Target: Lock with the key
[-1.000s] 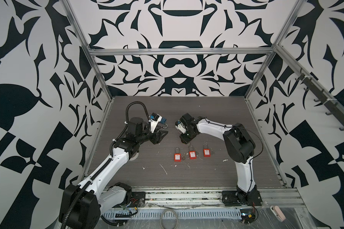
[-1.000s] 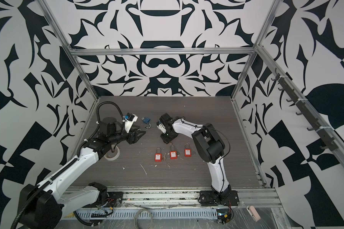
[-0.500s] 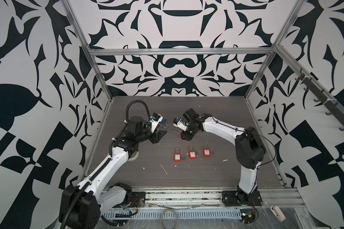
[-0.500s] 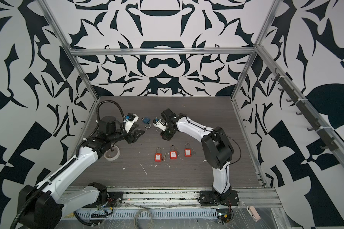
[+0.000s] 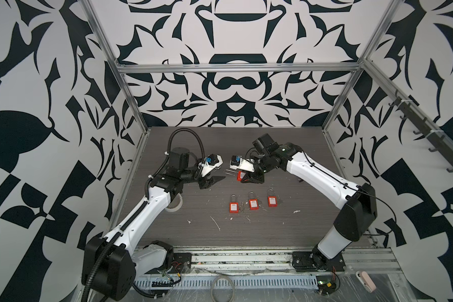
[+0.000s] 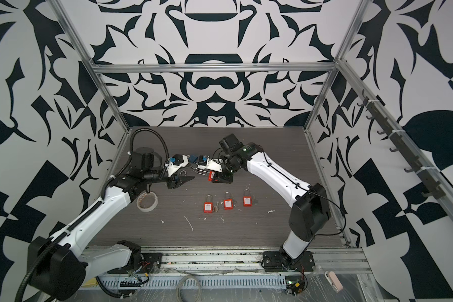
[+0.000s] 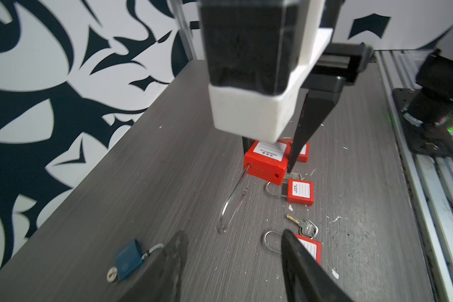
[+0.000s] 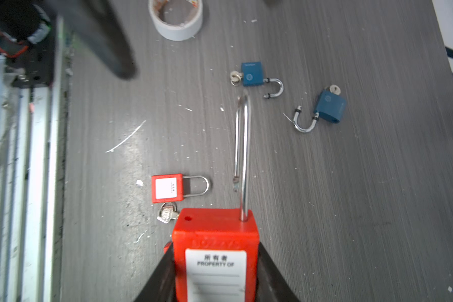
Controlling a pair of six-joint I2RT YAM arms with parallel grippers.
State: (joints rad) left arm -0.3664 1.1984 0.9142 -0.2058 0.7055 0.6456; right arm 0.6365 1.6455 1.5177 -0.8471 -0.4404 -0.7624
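In both top views the right gripper (image 5: 249, 178) pinches a long-shackle red padlock (image 5: 239, 174) above the middle of the table (image 5: 298, 230). It faces the left gripper (image 5: 211, 181), whose jaws stand spread and empty, with a clear gap between the two. Three small red padlocks (image 5: 253, 204) lie in a row nearer the front, with bare surface from them to the front rail and the right edge. A tape roll (image 6: 147, 201) sits by the left arm.

In the left wrist view the open shackle (image 7: 233, 201) points toward the left gripper, and a key (image 7: 305, 227) lies just beside a small padlock.

In the right wrist view two blue padlocks (image 8: 251, 74) lie beyond the shackle tip.
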